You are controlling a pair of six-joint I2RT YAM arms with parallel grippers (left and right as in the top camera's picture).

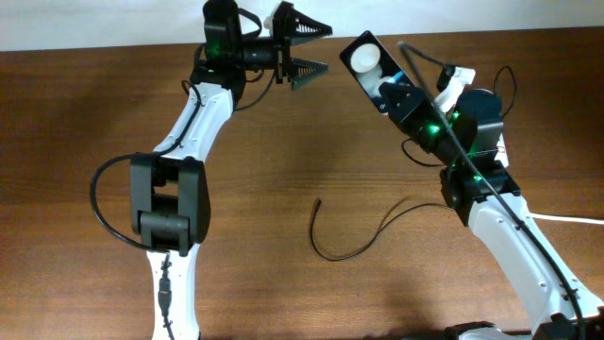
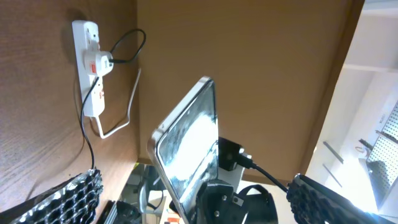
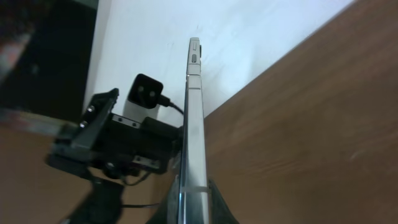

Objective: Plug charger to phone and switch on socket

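My right gripper (image 1: 389, 93) is shut on the black phone (image 1: 364, 59) and holds it tilted above the table's back edge. The phone shows edge-on in the right wrist view (image 3: 196, 118) between my fingers (image 3: 198, 200). The left wrist view shows its glossy screen (image 2: 186, 140). My left gripper (image 1: 327, 47) is open and empty, a little left of the phone, fingers pointing at it (image 2: 199, 205). The thin black charger cable (image 1: 359, 250) lies loose on the table, its plug tip (image 1: 316, 201) free. Its white adapter (image 2: 103, 62) sits in the white socket strip (image 2: 89, 37), mostly hidden under my right arm (image 1: 460, 79).
The thick white cord (image 1: 566, 219) runs off the table's right edge. The cord also curls beside the strip in the left wrist view (image 2: 121, 121). A black robot cable loops beside the left arm's elbow. The wooden table (image 1: 283, 142) spreads between the two arms.
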